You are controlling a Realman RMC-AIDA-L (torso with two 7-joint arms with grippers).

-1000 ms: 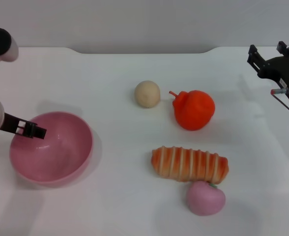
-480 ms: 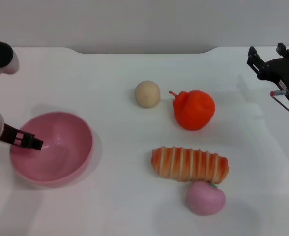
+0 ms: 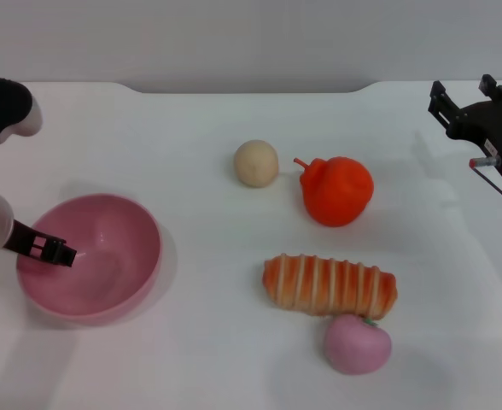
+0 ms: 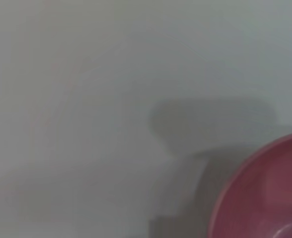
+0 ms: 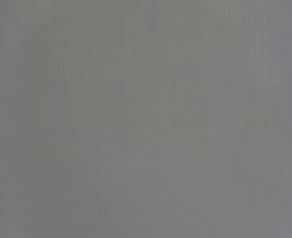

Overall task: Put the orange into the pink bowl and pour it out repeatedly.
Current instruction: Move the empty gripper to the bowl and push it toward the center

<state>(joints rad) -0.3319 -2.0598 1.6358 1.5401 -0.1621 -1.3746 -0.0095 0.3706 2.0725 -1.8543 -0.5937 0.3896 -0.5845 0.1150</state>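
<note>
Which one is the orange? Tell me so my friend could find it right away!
Start at the white table and find the long striped bread near the middle. Just behind it, farther from the robot, sits the orange, with a beige ball beside it. It is the only bright red-orange thing, lumpy and round, with a little curled stem.

No readable text, labels, brands or numbers on any object.

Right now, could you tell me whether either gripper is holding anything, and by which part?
The left gripper is at the left part of the large glossy pink plastic bowl; it holds nothing, open. The right gripper holds nothing, open.
</note>
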